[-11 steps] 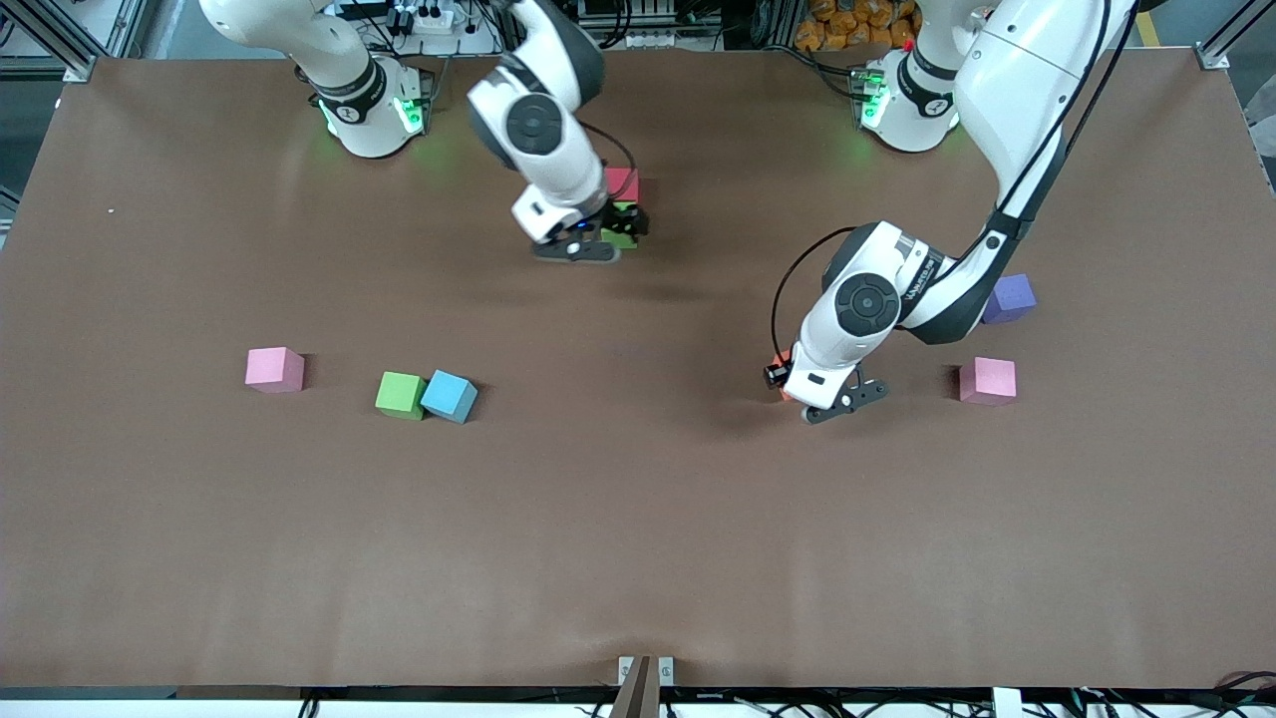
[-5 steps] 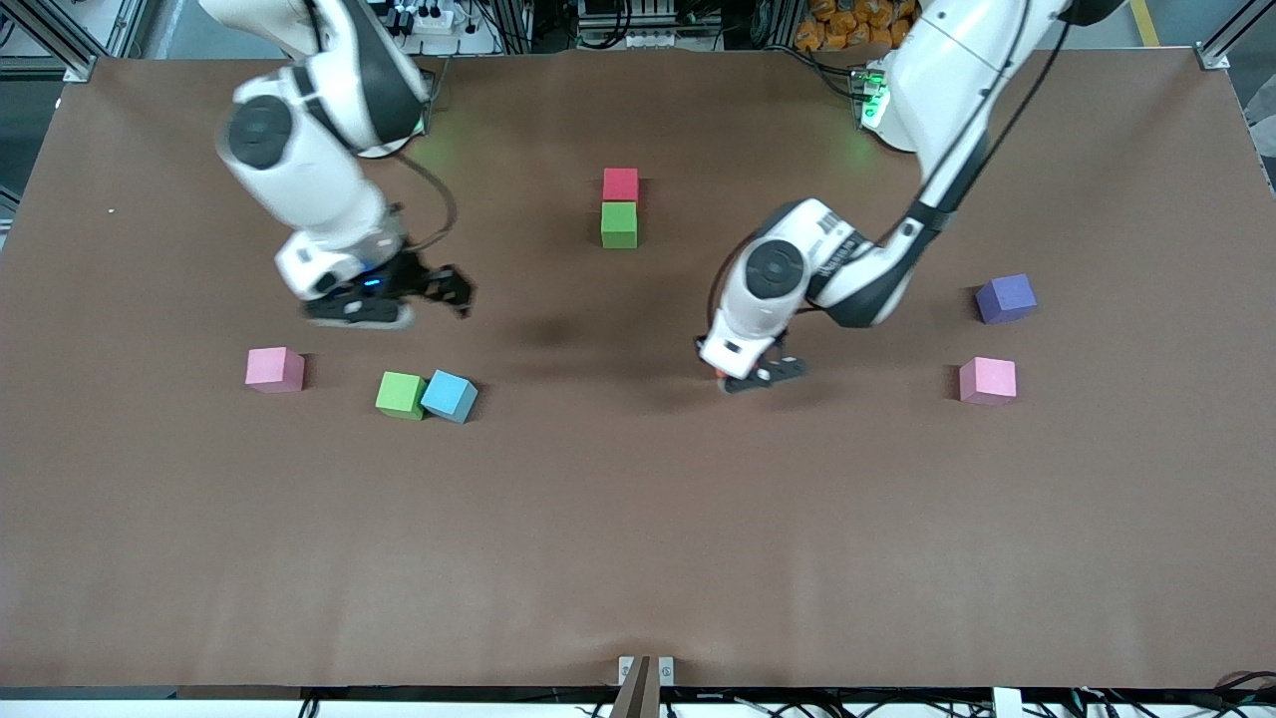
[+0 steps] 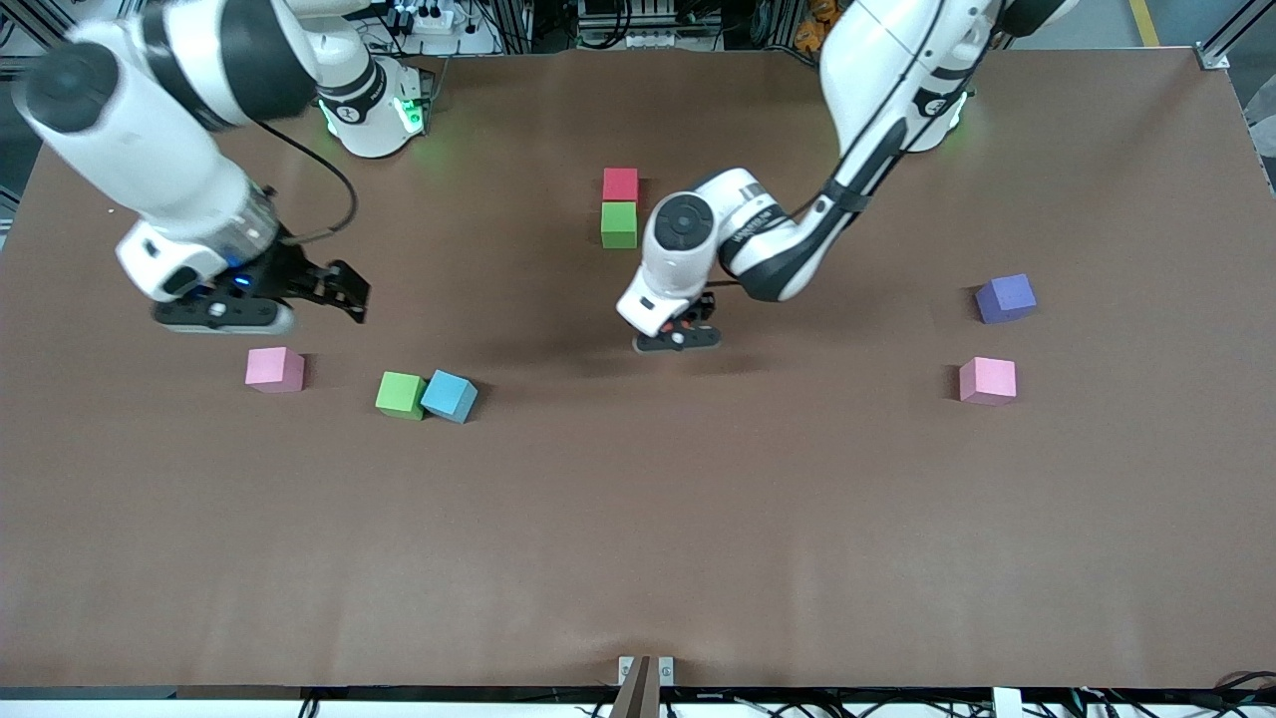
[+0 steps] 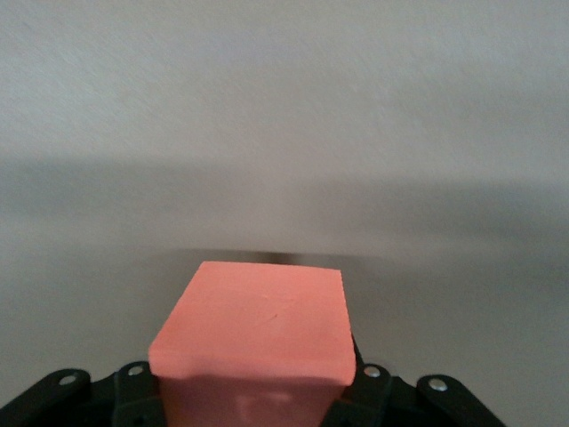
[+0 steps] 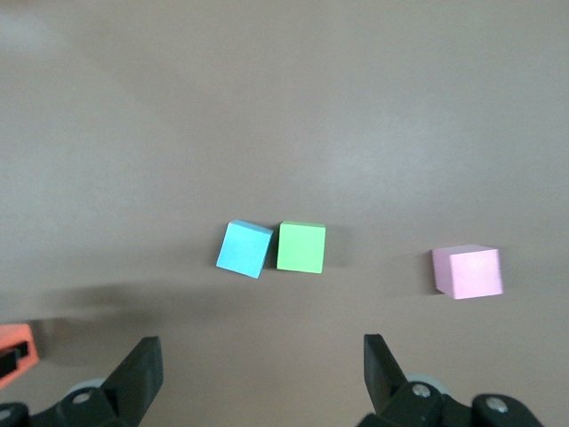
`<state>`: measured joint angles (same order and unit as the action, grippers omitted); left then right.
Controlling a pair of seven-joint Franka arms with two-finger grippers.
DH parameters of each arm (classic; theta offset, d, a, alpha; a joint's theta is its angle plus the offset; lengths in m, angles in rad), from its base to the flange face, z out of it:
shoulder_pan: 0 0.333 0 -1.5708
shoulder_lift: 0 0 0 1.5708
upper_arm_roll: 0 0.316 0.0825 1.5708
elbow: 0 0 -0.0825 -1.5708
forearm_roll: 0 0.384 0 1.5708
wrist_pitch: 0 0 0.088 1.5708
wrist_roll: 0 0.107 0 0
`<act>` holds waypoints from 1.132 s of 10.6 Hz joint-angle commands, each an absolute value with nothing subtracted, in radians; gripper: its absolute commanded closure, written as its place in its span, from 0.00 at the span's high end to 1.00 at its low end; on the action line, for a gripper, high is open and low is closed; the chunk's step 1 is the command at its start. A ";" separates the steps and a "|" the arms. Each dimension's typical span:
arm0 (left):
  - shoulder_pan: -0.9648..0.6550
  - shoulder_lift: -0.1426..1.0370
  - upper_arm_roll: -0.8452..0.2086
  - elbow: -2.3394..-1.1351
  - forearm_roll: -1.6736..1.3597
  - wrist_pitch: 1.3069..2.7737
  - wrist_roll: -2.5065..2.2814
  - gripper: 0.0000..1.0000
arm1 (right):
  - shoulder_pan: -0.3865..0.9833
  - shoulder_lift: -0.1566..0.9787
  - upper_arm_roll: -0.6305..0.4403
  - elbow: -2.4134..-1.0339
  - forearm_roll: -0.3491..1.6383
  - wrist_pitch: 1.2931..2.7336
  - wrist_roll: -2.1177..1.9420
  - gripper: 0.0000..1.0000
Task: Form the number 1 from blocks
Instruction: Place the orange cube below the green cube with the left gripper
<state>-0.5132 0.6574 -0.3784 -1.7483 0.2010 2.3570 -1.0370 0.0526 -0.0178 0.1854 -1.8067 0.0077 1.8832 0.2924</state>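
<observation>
Step in hand: carrying the orange block (image 4: 253, 325) toward the column I judged to be the stem of the number 1.
Left gripper (image 3: 678, 334): mine, closed on the orange block, which showed clearly between its jaws in the left wrist view; it hung over bare table (image 3: 638, 558) just beside the started column, toward the left arm's end.
Right gripper (image 3: 334, 289): jaws wide and holding nothing, over the table near the right arm's end, above the loose blocks there.
Column so far: 2 blocks, the red block (image 3: 620, 183) with a green block (image 3: 619, 224) touching it on the side nearer the front camera.
Loose blocks, right arm's end: a pink block (image 3: 274, 369), then a second green block (image 3: 401, 395) touching a blue block (image 3: 449, 397); all 3 showed in the right wrist view too.
Loose blocks, left arm's end: a purple block (image 3: 1006, 298) and, nearer the camera, another pink block (image 3: 987, 380).
Progress: early, by my reckoning; 2 placed, 1 in hand, 5 untouched.
Next move calls for: bringing the orange block into line with the column, just nearer the camera than the placed green block, squaring its edges, lowering it flat, then releasing.
Right arm's likely part: dropping onto 1 of the 3 blocks beneath it.
</observation>
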 commanded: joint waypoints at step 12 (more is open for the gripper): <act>-0.719 0.824 -0.351 -1.534 0.129 2.148 -1.131 0.00 | 0.031 0.067 0.046 -1.545 -0.009 1.755 0.066 1.00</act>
